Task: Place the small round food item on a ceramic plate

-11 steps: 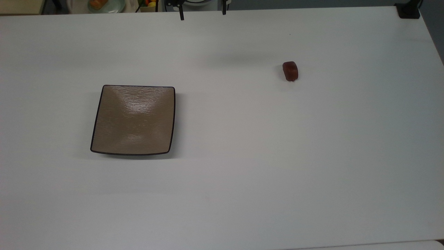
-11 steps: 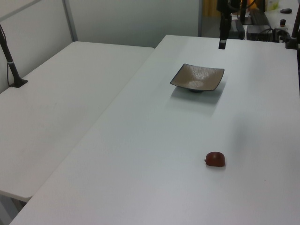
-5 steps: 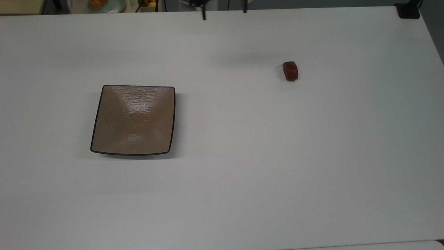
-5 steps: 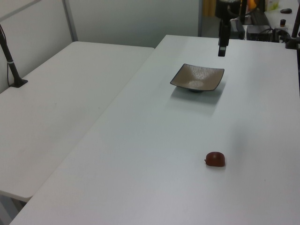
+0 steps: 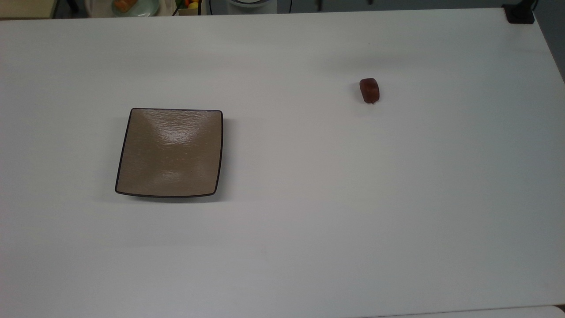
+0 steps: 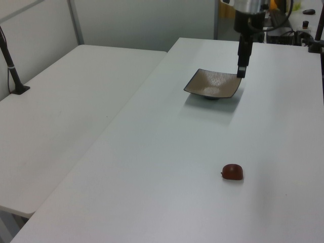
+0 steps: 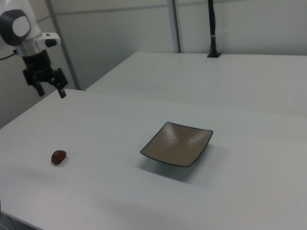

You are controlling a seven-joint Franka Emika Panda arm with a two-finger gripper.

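Observation:
The small round food item (image 5: 369, 90) is a glossy dark reddish-brown lump lying alone on the white table (image 5: 309, 198), toward the top view's right. It also appears in the left view (image 6: 232, 172) and the right view (image 7: 58, 156). The ceramic plate (image 5: 170, 152), square and tan with a dark rim, sits bare at the top view's left (image 6: 212, 83) (image 7: 176, 143). My gripper (image 7: 51, 91) hangs open and holds nothing, well above the table behind the food item. Its fingertips (image 5: 318, 5) just show at the top view's upper edge. In the left view the gripper (image 6: 241, 71) overlaps the plate's far corner.
A pale green dish with an orange food piece (image 5: 132, 5) sits beyond the table's far edge. A black clamped pole (image 5: 520, 13) stands at the top view's upper right corner. A second white table (image 6: 76, 101) adjoins in the left view.
The open gripper has moved steadily toward the top view's right along the far edge, closer to the food item, and sits lower in the left view. Food item and plate stay put.

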